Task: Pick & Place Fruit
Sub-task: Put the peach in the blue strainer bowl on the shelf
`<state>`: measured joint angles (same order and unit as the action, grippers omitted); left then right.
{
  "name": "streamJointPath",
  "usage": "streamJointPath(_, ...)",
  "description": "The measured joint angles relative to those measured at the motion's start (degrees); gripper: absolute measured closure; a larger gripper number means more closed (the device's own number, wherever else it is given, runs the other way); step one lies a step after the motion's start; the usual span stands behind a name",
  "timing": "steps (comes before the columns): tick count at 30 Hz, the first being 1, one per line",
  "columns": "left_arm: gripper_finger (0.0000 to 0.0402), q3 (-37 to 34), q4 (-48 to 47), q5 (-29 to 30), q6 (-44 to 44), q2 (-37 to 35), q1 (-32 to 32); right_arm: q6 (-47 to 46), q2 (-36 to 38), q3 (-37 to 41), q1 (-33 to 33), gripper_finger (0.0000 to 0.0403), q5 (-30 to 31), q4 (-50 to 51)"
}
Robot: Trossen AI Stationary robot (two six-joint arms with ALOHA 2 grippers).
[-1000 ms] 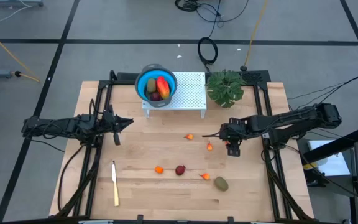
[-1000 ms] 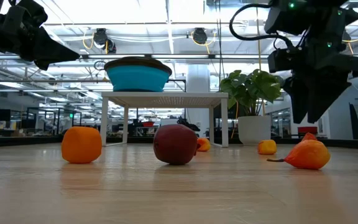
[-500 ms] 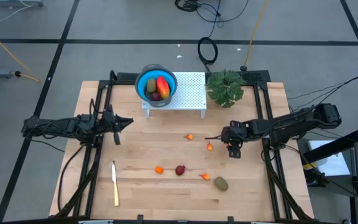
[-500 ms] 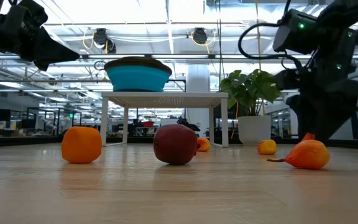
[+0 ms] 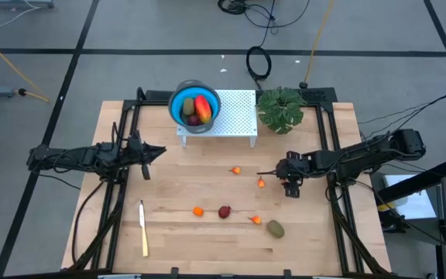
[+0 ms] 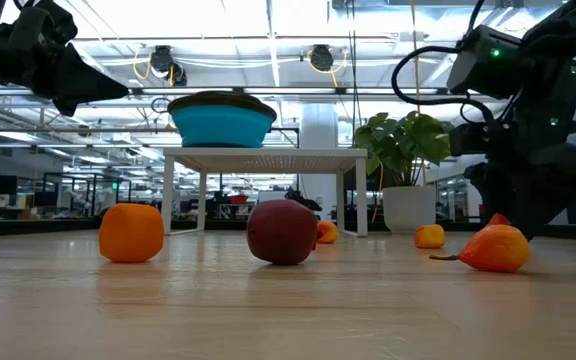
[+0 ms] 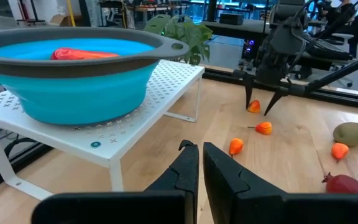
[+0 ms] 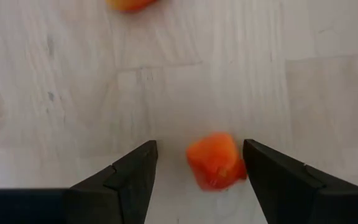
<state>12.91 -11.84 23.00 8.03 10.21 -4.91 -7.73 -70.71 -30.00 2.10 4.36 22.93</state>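
Seven loose fruit pieces are lying on the tabletop [image 5: 176, 186]: five tiny orange ones, one dark red ball [image 5: 224, 211] and one olive-brown oval [image 5: 275, 229]. The right hand [image 8: 194, 171] is hanging with fingers apart over one orange piece [image 8: 215, 160], which sits nearer one finger than the other. The blue bowl [image 5: 178, 105] on the white rack [image 5: 235, 116] is holding three pieces, including an oblong red-orange one [image 5: 202, 105]. The left hand [image 7: 200, 163] is waiting with fingers nearly together near the rack.

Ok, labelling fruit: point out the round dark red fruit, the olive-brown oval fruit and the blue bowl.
round dark red fruit [image 6: 282, 232], low view, middle.
olive-brown oval fruit [image 5: 276, 229], high view, middle.
blue bowl [image 6: 223, 126], low view, side wall.
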Motion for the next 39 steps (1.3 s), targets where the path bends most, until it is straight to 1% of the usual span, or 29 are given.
streamJointPath(7,0.038,0.02,0.0,0.0,-0.02,0.01,0.0,-0.11,-0.05,0.0,-0.25,0.0196,0.46,-1.31)
streamJointPath(17,0.038,0.02,0.0,-0.07,-0.07,-0.01,0.0,-0.11,-0.05,0.0,-0.25,0.0224,0.24,-0.67)
streamJointPath(22,0.038,0.02,0.0,-0.17,-0.13,0.0,0.0,-0.18,-0.05,0.0,-0.25,0.0246,0.09,-0.56)
streamJointPath(30,0.038,0.02,-0.07,-0.2,-0.4,-0.01,0.0,-3.49,-0.05,-0.05,-0.25,0.0287,0.07,-1.87)
streamJointPath(34,0.038,0.02,-0.1,-0.2,-0.85,0.01,0.0,-4.93,-0.05,-1.57,-0.25,0.0299,0.04,-1.81)
streamJointPath(39,0.038,0.02,-0.13,-0.2,-0.85,0.0,0.0,-5.14,-0.05,-5.29,-0.25,0.0298,-0.13,-1.83)
